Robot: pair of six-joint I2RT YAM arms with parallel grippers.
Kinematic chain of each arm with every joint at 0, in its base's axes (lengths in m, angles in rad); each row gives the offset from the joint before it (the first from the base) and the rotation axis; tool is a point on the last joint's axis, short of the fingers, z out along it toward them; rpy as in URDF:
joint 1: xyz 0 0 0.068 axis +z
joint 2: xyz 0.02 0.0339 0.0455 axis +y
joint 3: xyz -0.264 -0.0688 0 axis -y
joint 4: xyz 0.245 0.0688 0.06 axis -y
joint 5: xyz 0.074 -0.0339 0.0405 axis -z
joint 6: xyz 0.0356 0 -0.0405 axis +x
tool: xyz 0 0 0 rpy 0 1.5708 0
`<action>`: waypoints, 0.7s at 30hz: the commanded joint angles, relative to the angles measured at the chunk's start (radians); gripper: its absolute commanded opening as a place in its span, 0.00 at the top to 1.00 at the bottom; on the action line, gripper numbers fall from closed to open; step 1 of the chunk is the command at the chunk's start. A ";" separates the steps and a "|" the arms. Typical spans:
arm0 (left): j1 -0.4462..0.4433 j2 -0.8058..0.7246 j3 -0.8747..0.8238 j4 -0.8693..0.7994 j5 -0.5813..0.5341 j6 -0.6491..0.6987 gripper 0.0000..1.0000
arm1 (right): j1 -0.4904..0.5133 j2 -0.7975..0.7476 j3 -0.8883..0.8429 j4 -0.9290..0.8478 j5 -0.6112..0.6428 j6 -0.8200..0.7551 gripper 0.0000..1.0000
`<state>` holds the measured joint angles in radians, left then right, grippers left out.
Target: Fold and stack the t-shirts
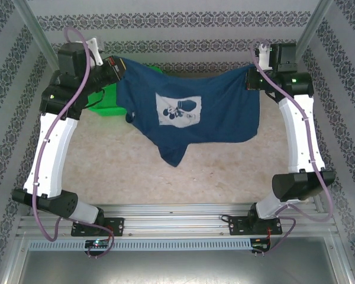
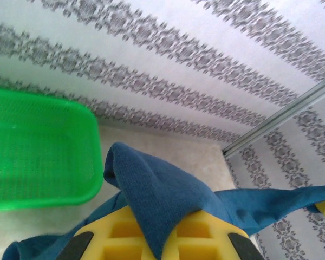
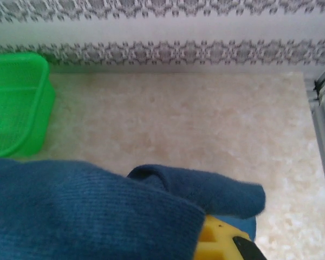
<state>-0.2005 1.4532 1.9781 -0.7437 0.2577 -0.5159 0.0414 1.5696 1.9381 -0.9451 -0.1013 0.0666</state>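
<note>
T-shirt, navy with its white print facing the camera, hangs stretched above the worktop between two raised arms, elbows bent outward. Left end effector and right end effector are each clamped on an upper corner. Cloth drapes over the yellow fingers, hiding the jaws. The left arm covers part of the green basket; its inside shows bare mesh.

The navy blue t-shirt is hanging spread out over the desk, held up by its two upper corners. Its top edge is stretching from left to right, and its white printed graphic is facing the overhead camera. Its lower edge is sagging, with one part drooping to a point at lower left.
</note>
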 commanded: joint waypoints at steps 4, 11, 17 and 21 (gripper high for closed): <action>0.013 -0.272 -0.382 0.123 0.019 0.010 1.00 | 0.049 -0.316 -0.520 0.154 0.003 0.030 0.91; 0.010 -0.637 -1.038 0.161 0.005 -0.212 1.00 | 0.184 -0.541 -1.147 0.340 -0.054 0.230 0.88; 0.012 -0.688 -1.199 0.056 -0.054 -0.217 1.00 | 0.235 -0.412 -1.201 0.267 -0.069 0.219 0.80; 0.011 -0.665 -1.249 0.075 -0.071 -0.232 1.00 | 0.235 -0.263 -1.110 0.205 -0.075 0.211 0.57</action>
<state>-0.1944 0.7856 0.7490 -0.6830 0.2214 -0.7166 0.2710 1.2427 0.7536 -0.7094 -0.1669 0.2764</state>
